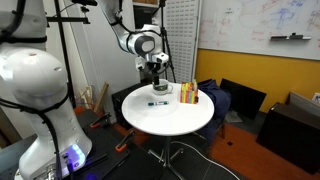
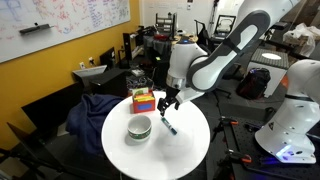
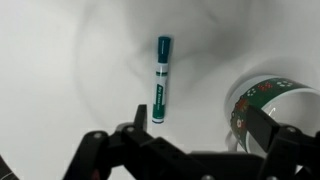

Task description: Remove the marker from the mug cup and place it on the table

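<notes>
The marker (image 3: 162, 80), a thin stick with a dark green cap and white barrel, lies flat on the white table (image 3: 70, 70), outside the cup. The mug cup (image 3: 270, 105), white with a dark green patterned band, stands to its right in the wrist view. My gripper (image 3: 200, 130) is open and empty, hovering above the table between marker and mug. In the second exterior view the gripper (image 2: 167, 103) (image 1: 155, 70) appears above the marker (image 2: 170, 127) (image 1: 158, 103). The mug (image 2: 139, 128) sits beside the marker on the round table (image 2: 185, 150).
A red-yellow-orange striped upright bundle (image 2: 143, 101) (image 1: 189, 94) stands near the table's edge. A blue cloth-covered chair (image 2: 95, 110) is beside the table. My own white base (image 1: 40, 90) stands close by.
</notes>
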### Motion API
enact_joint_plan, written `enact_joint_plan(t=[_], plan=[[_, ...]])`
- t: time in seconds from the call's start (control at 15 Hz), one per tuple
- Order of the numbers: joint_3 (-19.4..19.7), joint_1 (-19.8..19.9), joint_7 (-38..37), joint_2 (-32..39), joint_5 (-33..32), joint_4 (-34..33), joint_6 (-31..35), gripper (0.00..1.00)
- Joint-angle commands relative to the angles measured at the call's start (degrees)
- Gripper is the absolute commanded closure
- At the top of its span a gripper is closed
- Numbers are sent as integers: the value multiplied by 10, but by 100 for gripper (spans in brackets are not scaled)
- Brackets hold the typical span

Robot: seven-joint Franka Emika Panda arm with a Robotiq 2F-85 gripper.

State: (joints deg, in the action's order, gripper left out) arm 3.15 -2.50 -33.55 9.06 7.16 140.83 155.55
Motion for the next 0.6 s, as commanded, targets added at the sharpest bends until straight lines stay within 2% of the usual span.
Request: enact_joint_plan(t=[0.0, 0.4, 0.47, 0.53], plan=[[-8, 9, 72, -32, 14, 32, 22, 0], [-5, 16, 149, -55, -4, 48, 17, 0], [-4, 12, 122, -30, -2, 28, 7, 0], [-4, 13, 131, -33, -2, 30, 7, 0]])
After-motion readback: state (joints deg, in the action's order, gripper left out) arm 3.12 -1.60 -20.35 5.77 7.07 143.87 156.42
